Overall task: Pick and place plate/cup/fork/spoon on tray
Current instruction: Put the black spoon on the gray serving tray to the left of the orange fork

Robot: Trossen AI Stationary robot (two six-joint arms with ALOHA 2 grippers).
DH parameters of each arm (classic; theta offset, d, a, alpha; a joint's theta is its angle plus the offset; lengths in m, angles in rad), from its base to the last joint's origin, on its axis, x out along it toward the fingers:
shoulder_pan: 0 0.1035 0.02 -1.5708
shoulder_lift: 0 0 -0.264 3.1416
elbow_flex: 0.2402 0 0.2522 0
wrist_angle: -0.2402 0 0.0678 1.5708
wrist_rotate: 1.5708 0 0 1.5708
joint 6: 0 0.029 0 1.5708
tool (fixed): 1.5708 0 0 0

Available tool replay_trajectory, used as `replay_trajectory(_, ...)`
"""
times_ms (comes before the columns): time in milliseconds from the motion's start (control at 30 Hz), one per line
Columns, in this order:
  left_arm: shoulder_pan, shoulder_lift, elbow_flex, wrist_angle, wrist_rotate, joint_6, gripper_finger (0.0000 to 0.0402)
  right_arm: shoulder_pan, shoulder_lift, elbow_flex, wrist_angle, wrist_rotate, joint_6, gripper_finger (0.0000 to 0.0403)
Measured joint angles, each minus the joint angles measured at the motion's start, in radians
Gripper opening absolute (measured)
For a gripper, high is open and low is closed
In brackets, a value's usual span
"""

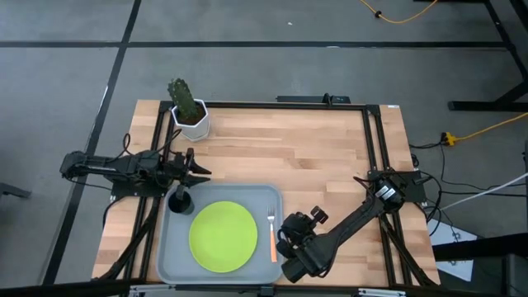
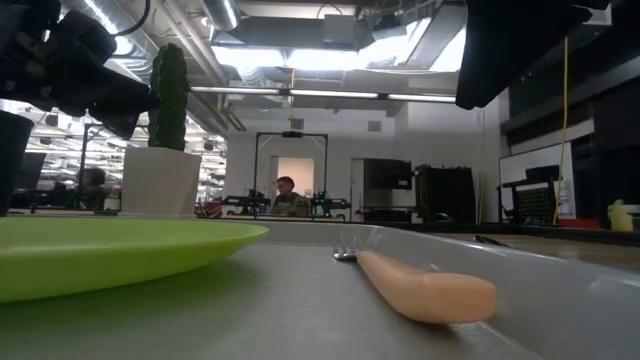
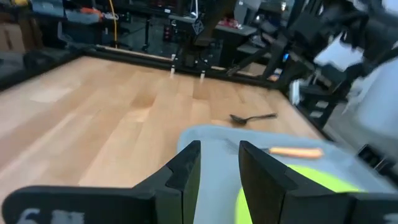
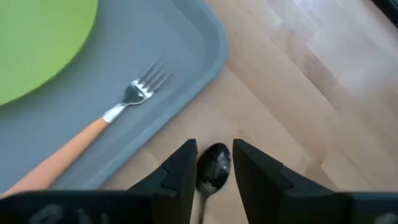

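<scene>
Slim dark metal spoon [image 4: 212, 169] on wooden tabletop [image 4: 323, 93], just beside light-grey plastic tray [image 4: 205, 37]. Right gripper [image 4: 213, 171] fingers spread well above bowl. Light, stiff, slippery; probably better pinched at handle.

Left gripper [image 3: 217, 168] near tray, fingers spread, empty.

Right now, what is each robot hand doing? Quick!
Left gripper: open, empty, near the cup on the tray.
Right gripper: open above the spoon on the table, not clamped.

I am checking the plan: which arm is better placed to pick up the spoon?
The right. Its gripper is open, hovering over the spoon on the wood beside the tray. The left gripper is across the tray, above the cup.
</scene>
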Motion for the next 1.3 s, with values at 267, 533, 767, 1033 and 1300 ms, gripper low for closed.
replay_trajectory(267,0.0,0.0,0.0,0.0,-0.003,-0.047,0.0102,-0.008,0.0,0.0,0.175,-0.005,-0.003,0.011)
replay_trajectory(533,0.0,0.0,0.0,0.0,-0.003,-0.046,0.0102,-0.008,0.0,0.0,0.25,-0.002,-0.004,0.011)
replay_trajectory(767,0.0,0.0,0.0,0.001,-0.003,-0.045,0.0102,-0.014,0.0,-0.001,0.29,-0.055,0.003,0.011)
replay_trajectory(1033,0.0,0.0,0.0,0.0,-0.003,-0.045,0.0102,-0.039,-0.028,-0.085,0.092,-0.309,0.265,0.011)
replay_trajectory(1300,0.0,0.0,-0.001,0.003,-0.003,-0.045,0.0102,-0.055,-0.125,-0.296,0.294,-0.455,0.288,0.011)
